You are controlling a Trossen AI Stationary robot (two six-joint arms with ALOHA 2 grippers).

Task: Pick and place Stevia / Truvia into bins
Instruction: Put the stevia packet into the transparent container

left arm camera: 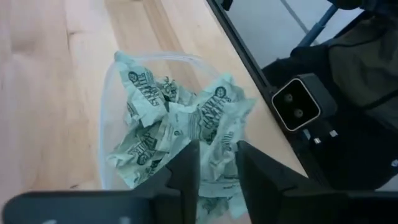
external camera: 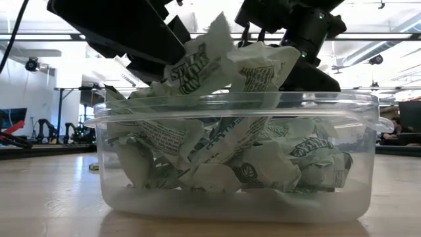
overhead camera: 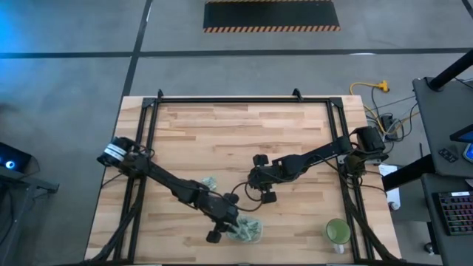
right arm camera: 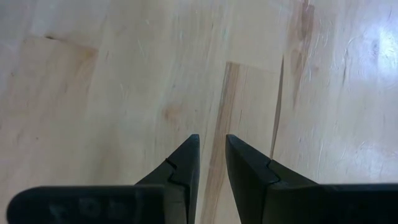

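Left gripper [left arm camera: 217, 165], fingers slightly parted, is hovering over the tub [overhead camera: 247, 230] at lower centre, releasing sachets [left arm camera: 186, 124]; it should clear the rim.

The bin [overhead camera: 247, 230] sits near the front edge of the worktop [overhead camera: 222, 133], heaped with Stevia sachets [external camera: 223, 145] that rise above its rim. The left gripper [left arm camera: 216, 165] hangs directly over the heap, its arm reaching in from the worktop's left side. A few loose sachets [overhead camera: 209, 182] lie behind the bin, beside that arm. The right gripper [right arm camera: 211, 155] hovers over bare wood near the worktop's centre, behind and right of the bin. A cup [overhead camera: 338, 232] stands at the front right corner.
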